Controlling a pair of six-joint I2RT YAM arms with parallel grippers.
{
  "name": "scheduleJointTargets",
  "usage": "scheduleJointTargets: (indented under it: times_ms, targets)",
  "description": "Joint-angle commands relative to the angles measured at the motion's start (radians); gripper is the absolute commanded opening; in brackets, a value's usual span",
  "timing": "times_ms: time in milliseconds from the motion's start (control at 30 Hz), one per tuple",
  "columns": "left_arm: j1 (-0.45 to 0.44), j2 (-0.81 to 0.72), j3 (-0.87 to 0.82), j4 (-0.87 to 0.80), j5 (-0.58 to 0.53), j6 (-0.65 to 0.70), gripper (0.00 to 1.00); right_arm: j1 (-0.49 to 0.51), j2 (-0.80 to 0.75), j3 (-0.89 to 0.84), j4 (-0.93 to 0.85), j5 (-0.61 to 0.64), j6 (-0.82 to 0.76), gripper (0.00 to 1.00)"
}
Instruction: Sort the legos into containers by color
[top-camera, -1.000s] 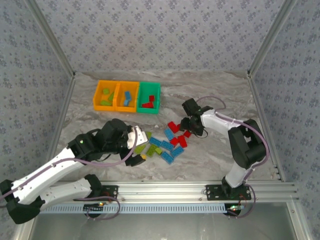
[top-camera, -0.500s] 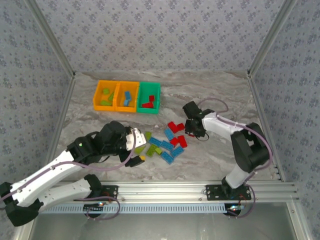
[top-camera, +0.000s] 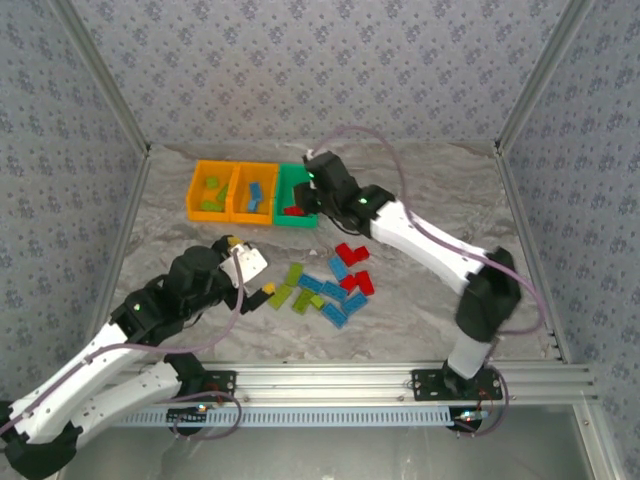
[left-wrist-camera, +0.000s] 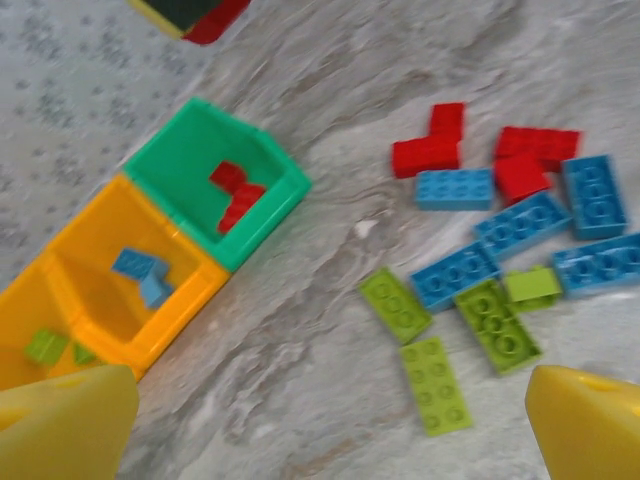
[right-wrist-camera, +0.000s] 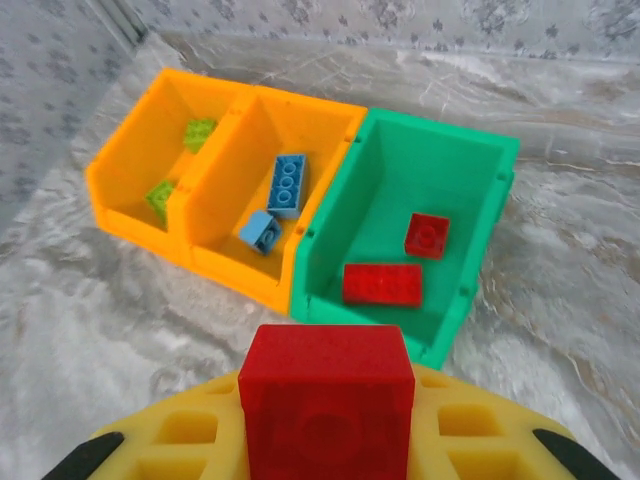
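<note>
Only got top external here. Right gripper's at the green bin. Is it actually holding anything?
Observer: Yes. On the right wrist camera the right gripper is shut on a red brick, with the green bin just ahead.
Operator: What's inside that bin?
Observer: Two red bricks lying flat, a square one and a longer one.
Operator: Left gripper?
Observer: The left gripper is open, with nothing between its yellow fingers. Lime bricks lie below it.

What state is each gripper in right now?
Left gripper: open, holding nothing.
Right gripper: shut on a red brick.
</note>
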Motion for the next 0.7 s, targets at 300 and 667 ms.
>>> scheduleJointTargets:
  times_ms: [300,667]
  targets:
    - [0.03,0.035,-0.023,0.067,-0.039,-0.022,0.99,-0.108,0.598,0.699,-0.252,-0.106,-0.075,0.39]
    - [0.044,0.078,-0.011,0.073,-0.077,-0.113,0.99,-0.098,0.317,0.546,-0.372,-0.149,-0.162,0.52]
